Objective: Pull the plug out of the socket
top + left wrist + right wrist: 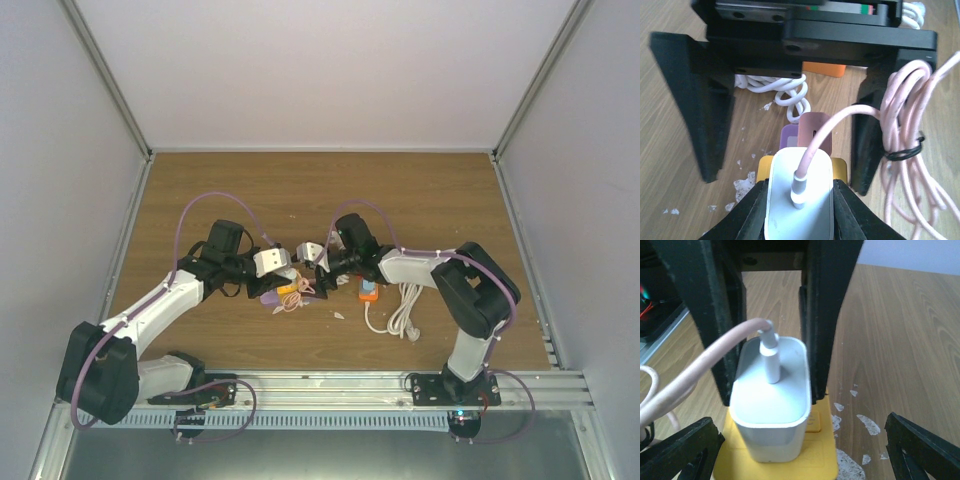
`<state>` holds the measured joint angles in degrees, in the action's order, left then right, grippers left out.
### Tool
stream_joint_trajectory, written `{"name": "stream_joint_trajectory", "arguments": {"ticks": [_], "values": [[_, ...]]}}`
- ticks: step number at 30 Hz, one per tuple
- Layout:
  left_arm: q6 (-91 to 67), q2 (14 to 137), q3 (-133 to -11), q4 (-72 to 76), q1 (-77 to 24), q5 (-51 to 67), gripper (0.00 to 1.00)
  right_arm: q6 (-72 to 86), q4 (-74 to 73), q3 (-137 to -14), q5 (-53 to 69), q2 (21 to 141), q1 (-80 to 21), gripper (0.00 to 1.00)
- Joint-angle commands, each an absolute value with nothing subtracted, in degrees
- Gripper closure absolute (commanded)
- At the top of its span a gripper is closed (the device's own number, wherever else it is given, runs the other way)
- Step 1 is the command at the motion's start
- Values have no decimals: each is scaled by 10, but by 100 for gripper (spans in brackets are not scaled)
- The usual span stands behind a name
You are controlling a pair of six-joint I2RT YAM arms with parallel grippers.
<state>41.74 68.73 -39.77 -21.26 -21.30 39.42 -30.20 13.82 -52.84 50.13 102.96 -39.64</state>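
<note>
White cord (403, 318): loose coil on the tabletop (320, 190), toward your right arm's base and just beside the orange block.
Orange block (369, 291): lies flat on the wood, close under the right arm's wrist.
Pink cable (905, 125): bundled loops held by a dark tie. One end enters the top of the plug.
Socket (817, 460): yellow, flat on the tabletop between your two arms.
Plug (770, 405): white block, upright, seated on the socket.
Left fingers (755, 212): closed against the plug's two sides, gripping it.
Right fingers (682, 452): spread wide, one to each side of the socket, holding nothing.
Purple block (789, 136) and mauve block (812, 125): side by side just beyond the plug in your left wrist view. Whether they join the socket, you cannot tell.
</note>
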Motion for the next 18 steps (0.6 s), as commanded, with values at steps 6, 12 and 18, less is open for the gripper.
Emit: {"name": "stream_joint_trajectory", "arguments": {"ticks": [6,12,18], "values": [[403,691,-393,-175,-216,393,77,-322,76,-522,512,1025,-407,13],[406,690,-393,-178,-216,397,78,-305,103,-525,493,1039,-407,19],[406,691,-392,-176,-216,412,78,-302,110,-536,496,1052,-416,25]]}}
